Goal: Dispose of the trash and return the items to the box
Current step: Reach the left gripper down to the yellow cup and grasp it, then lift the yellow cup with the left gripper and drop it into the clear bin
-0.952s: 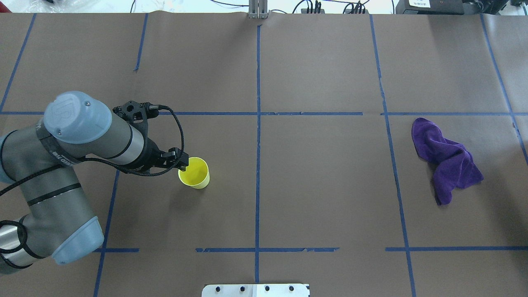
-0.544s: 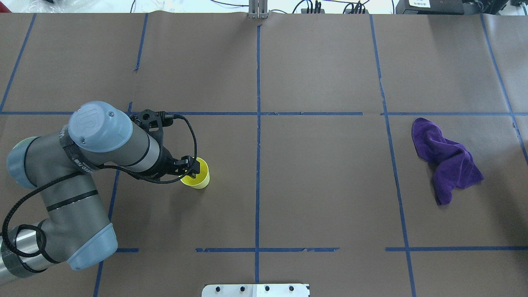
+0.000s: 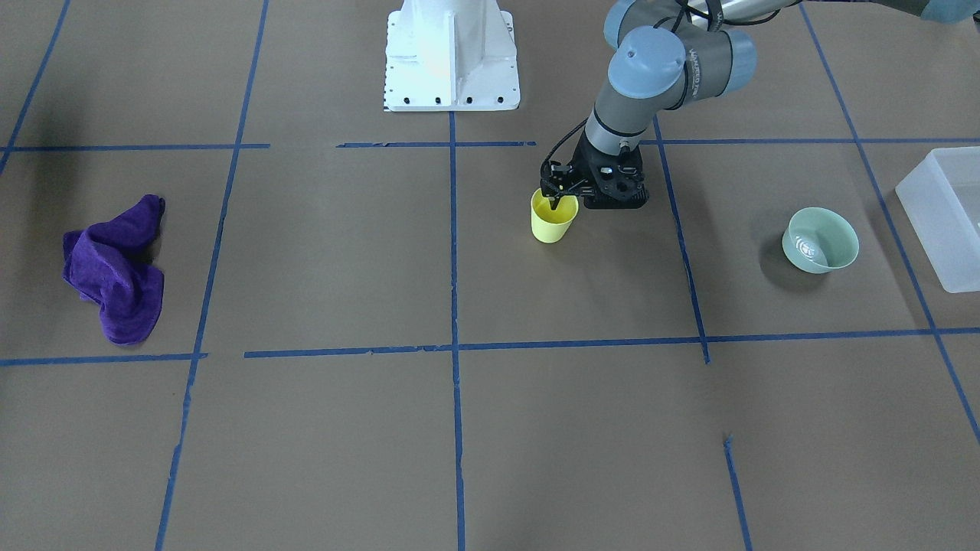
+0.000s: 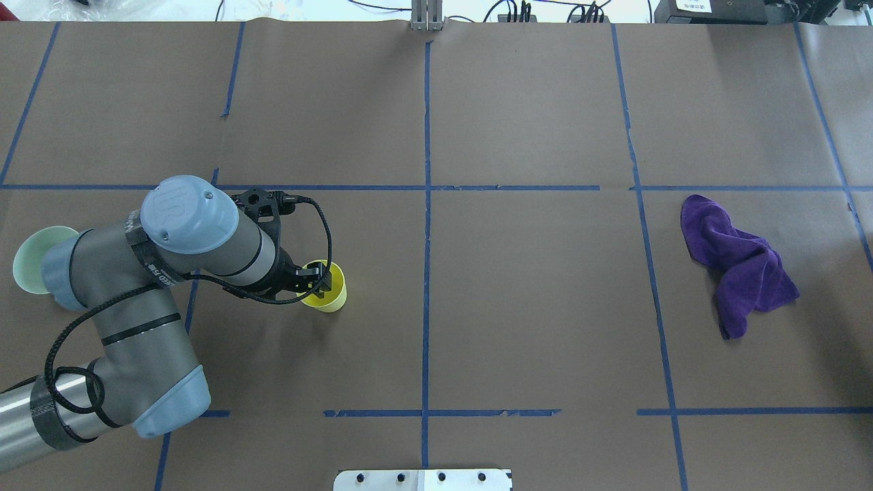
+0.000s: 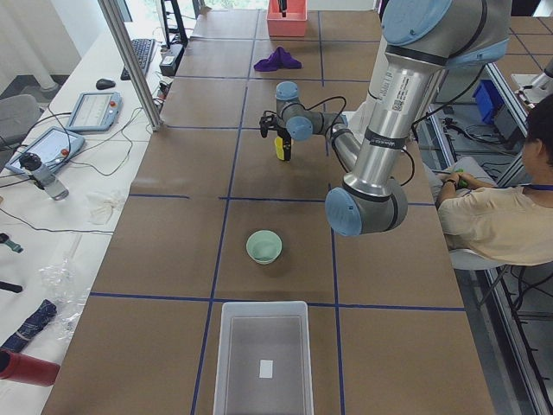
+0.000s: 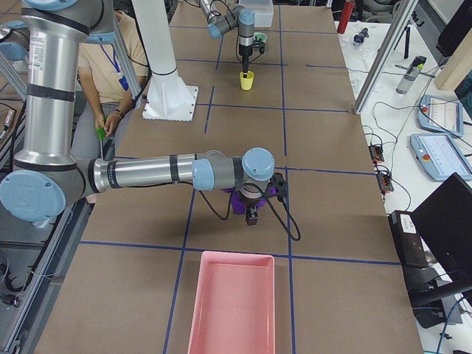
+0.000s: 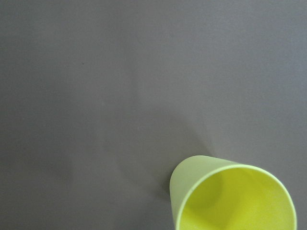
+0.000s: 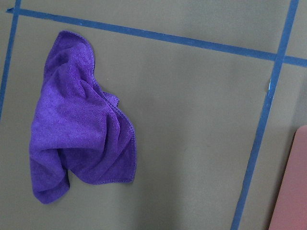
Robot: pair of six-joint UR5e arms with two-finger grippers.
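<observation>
Left claw [image 3: 559, 200] is seen from the front, lowered at the rim of the yellow cup [image 3: 553, 223]; whether it is clamped cannot be told. The bowl [image 3: 820, 239] and the box [image 3: 940, 207] are spotted well apart from it. Overhead, the cup is half covered beneath the claw. From the right end, the right claw [image 6: 252, 216] is held over bare table beside a purple cloth [image 6: 237, 201], its state not discernible.

One each: cup [image 3: 553, 220], bowl [image 3: 820, 240], box [image 3: 926, 226], purple cloth [image 3: 115, 279], pink tray [image 6: 233, 310].
</observation>
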